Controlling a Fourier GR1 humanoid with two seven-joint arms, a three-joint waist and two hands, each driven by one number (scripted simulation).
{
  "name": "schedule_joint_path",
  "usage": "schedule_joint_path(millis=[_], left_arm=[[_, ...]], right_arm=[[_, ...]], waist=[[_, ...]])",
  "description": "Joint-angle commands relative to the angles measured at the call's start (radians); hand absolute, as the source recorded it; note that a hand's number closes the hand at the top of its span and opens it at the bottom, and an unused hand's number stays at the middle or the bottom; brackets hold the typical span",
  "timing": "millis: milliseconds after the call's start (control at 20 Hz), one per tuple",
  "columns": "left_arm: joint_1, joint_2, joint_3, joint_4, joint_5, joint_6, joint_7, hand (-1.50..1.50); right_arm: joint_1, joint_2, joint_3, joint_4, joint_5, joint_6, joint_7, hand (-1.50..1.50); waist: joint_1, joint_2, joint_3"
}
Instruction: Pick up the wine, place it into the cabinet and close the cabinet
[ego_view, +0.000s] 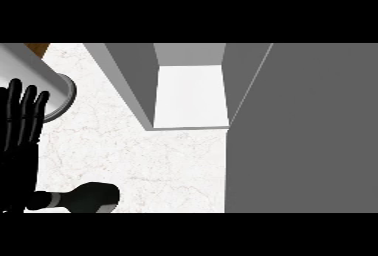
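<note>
The wine bottle (81, 198) is dark, almost black, and stands upright on the marble counter (133, 150) near the view's lower left, its neck showing to the left. My left hand (21, 125) stands open at the left edge, fingers straight and pointing up, its lower part at the bottle's neck. The cabinet (188, 95) sits at the top centre, its white inside showing between grey walls. Its grey door (303, 130) is swung open and fills the right side of the view. My right hand does not show.
A grey round vessel or cylinder (55, 90) sits at the upper left, partly behind my left hand. A strip of brown wood (37, 48) shows at the top left corner. Marble counter runs between the bottle and the cabinet.
</note>
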Motion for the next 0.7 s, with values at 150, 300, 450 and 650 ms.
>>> schedule_joint_path(millis=[150, 300, 450, 650], left_arm=[[0.017, -0.091, -0.032, -0.034, -0.274, 0.304, 0.112, -1.5], [0.025, -0.092, 0.011, -0.034, -0.148, 0.517, 0.156, -1.5], [0.013, -0.093, -0.089, -0.097, -0.232, 0.708, 0.25, -1.5], [0.023, -0.093, -0.3, -0.176, -0.431, 0.903, 0.381, -1.5]], right_arm=[[0.099, 0.006, 0.012, -0.054, 0.002, 0.013, -0.017, -1.5], [0.11, 0.006, 0.15, -0.061, -0.132, 0.147, 0.049, -1.5], [0.141, -0.006, 0.193, -0.114, -0.191, 0.192, 0.083, -1.5], [0.135, -0.042, 0.164, -0.183, -0.264, 0.203, 0.168, -1.5]], waist=[[0.021, -0.019, 0.018], [0.06, -0.02, 0.014], [0.029, -0.025, 0.018], [0.027, -0.022, 0.019]])
